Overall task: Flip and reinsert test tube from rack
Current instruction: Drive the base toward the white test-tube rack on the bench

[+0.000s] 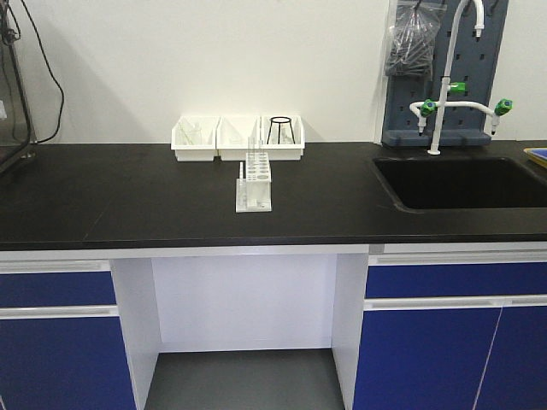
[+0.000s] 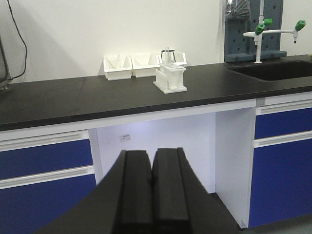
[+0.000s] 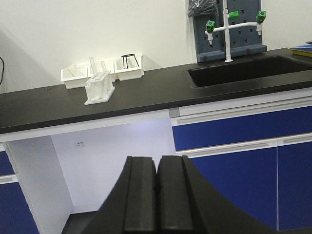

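The white rack (image 1: 254, 183) stands on the black counter (image 1: 128, 196), just in front of the bins. A slender clear test tube (image 2: 166, 56) rises upright out of its top; in the right wrist view two such tubes (image 3: 92, 65) show above the rack (image 3: 99, 87). My left gripper (image 2: 151, 154) hangs in front of the cabinets, a little above counter height and short of the counter, shut with nothing between its fingers. My right gripper (image 3: 157, 160) is likewise a little above counter height and far from the rack, shut and empty. Neither gripper shows in the front view.
Three white bins (image 1: 238, 137) line the wall behind the rack; the right one holds a black ring stand (image 1: 283, 130). A sink (image 1: 466, 182) with a white faucet (image 1: 448, 77) lies to the right. Blue cabinets (image 1: 55, 342) flank an open knee space (image 1: 244, 342).
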You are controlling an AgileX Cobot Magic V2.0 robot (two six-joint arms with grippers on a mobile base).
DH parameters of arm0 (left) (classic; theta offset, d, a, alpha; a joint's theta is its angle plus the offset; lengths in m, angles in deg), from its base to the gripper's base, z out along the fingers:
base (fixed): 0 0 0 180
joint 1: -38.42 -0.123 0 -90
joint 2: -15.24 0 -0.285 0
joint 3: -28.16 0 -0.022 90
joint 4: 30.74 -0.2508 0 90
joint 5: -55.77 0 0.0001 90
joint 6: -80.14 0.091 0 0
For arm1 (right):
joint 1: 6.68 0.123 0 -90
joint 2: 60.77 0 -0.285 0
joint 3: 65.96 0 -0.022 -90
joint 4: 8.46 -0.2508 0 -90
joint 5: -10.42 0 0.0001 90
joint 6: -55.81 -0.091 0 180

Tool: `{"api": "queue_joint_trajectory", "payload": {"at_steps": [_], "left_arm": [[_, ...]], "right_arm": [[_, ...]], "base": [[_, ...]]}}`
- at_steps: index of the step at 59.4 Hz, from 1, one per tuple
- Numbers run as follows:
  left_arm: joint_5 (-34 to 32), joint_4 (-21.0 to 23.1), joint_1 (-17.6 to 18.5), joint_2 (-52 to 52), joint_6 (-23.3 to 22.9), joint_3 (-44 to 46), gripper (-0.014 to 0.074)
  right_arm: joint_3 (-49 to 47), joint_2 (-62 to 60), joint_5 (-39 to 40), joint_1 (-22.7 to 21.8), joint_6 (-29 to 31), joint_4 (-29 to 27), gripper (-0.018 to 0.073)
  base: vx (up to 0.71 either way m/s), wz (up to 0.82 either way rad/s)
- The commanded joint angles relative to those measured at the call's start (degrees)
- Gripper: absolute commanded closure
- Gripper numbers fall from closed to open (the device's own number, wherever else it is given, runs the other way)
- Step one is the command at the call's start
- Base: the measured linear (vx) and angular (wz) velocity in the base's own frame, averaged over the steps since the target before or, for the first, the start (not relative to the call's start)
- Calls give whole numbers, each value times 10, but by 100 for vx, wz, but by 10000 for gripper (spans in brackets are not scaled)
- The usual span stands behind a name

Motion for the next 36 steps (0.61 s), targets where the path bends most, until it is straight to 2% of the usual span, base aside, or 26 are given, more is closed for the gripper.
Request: {"api": "queue_joint_trajectory", "payload": {"at_steps": [1,36], "left_arm": [[-47,0,0,4,-1,3,602],[-47,0,0,4,-1,3,602]], "right_arm": [[1,-8,48,-4,7,3,570],[1,-8,48,-4,7,2,570]], "base": [[0,0],[0,1]]}}
